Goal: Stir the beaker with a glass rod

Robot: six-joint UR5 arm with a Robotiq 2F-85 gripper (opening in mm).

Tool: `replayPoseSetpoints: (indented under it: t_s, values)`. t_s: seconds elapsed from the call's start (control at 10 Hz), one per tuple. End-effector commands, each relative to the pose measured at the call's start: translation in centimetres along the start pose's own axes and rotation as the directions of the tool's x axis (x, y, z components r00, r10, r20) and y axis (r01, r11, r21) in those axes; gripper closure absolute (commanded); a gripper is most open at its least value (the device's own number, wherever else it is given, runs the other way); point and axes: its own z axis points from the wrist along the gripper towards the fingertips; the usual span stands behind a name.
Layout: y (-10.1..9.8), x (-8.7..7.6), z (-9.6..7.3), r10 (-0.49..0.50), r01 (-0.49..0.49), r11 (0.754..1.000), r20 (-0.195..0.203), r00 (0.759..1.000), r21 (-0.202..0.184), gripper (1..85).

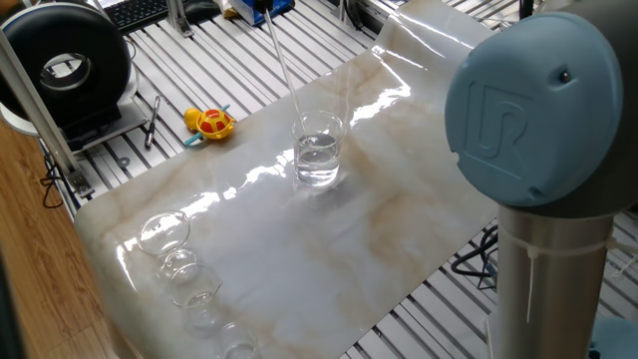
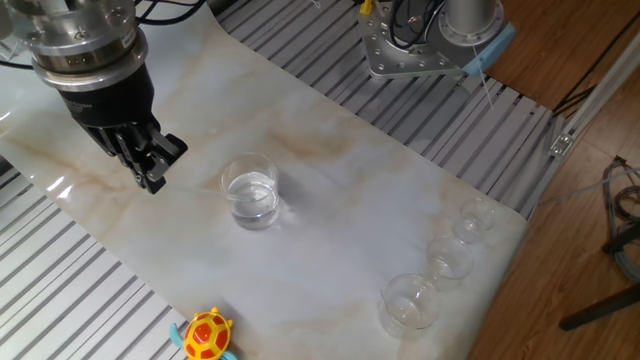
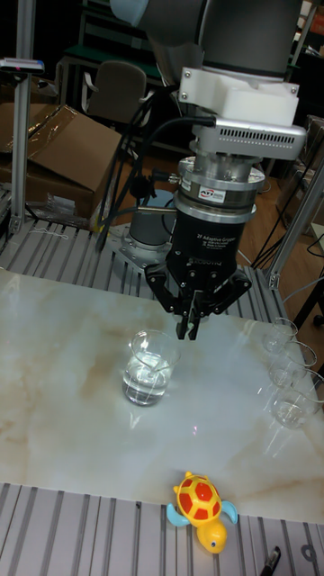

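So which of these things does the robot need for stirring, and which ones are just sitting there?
Needed for stirring:
- the beaker with clear liquid
- the glass rod, held in the gripper

Just lying about:
- the toy turtle
- the small glass vessels at the table's edge
- the black round device off to the side
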Motion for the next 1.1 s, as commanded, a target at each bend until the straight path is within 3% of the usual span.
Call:
replayPoseSetpoints:
  t_s: [0.0,0.4,1.0]
  values:
    - [0.1,0.1,-0.3,-0.004,0.004,1.0,0.011,1.0,-0.012,84.7]
    - [0.0,0.1,-0.9,-0.023,0.023,1.0,0.034,0.999,0.0,84.7]
    - [1.1,0.5,-1.7,-0.011,0.012,0.999,0.048,0.999,-0.033,84.7]
